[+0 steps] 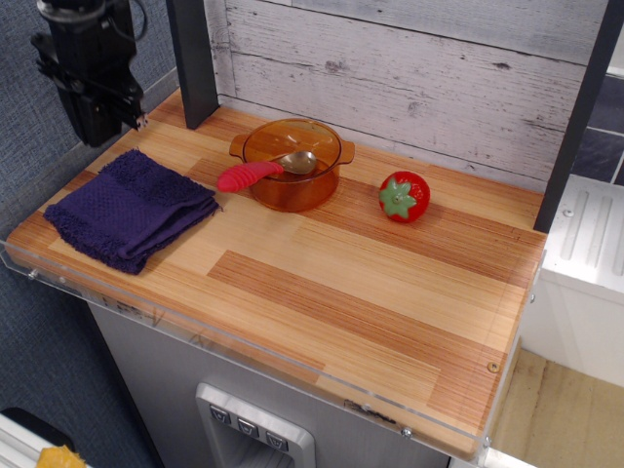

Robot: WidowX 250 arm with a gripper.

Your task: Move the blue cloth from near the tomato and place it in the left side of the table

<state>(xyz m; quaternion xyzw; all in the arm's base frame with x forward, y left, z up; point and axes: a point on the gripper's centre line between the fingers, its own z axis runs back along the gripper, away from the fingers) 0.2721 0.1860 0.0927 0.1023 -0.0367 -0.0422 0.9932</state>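
Observation:
The blue cloth (129, 208) lies folded and flat on the left end of the table (370, 292), near its front-left corner. My gripper (100, 129) hangs above the cloth's far edge, lifted clear of it, with nothing between its dark fingers; the jaws look open. The tomato (404, 196), red with a green leaf top, stands on the right half of the table, far from the cloth.
An orange see-through pot (292, 164) stands at the back middle, with a red-handled spoon (255, 174) resting in it and sticking out toward the cloth. A dark post (192, 58) and a white plank wall (409, 68) close the back.

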